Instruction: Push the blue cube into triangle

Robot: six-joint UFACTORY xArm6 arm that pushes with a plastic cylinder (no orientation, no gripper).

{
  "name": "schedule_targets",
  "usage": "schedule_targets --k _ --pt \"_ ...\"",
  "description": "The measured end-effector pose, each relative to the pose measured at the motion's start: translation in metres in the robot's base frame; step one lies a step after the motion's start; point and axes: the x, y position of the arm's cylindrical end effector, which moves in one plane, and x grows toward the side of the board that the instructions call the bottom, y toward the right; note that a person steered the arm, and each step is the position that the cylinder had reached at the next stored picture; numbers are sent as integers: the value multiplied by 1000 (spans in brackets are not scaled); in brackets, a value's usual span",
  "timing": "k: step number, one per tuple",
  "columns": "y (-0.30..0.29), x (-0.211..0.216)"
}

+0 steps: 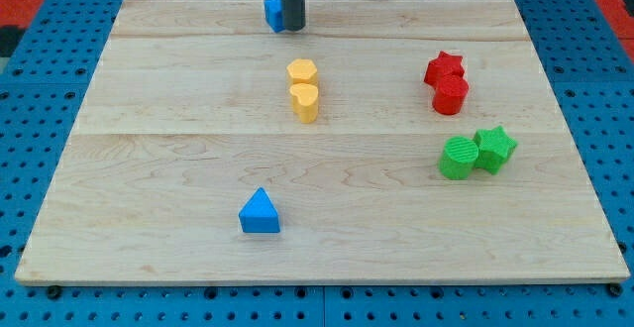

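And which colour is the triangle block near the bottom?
Blue; the triangle shows clearly in the camera view.

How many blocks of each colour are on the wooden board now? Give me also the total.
Blue: 2, the blue cube beside my tip and the blue triangle
Yellow: 2
Red: 2
Green: 2
Total: 8

place: robotics lab bench | evidence: wooden board point(327, 159) on blue perforated mounting plate point(50, 99)

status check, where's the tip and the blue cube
My tip at view's top, touching blue cube. Blue triangle far toward view's bottom. Yellow blocks near the path.
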Motion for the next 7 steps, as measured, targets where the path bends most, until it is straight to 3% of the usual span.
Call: schedule_targets --k 2,3,4,7 --pt "35 -23" --pt "0 -48" --pt "-71 -40" --pt "-156 70"
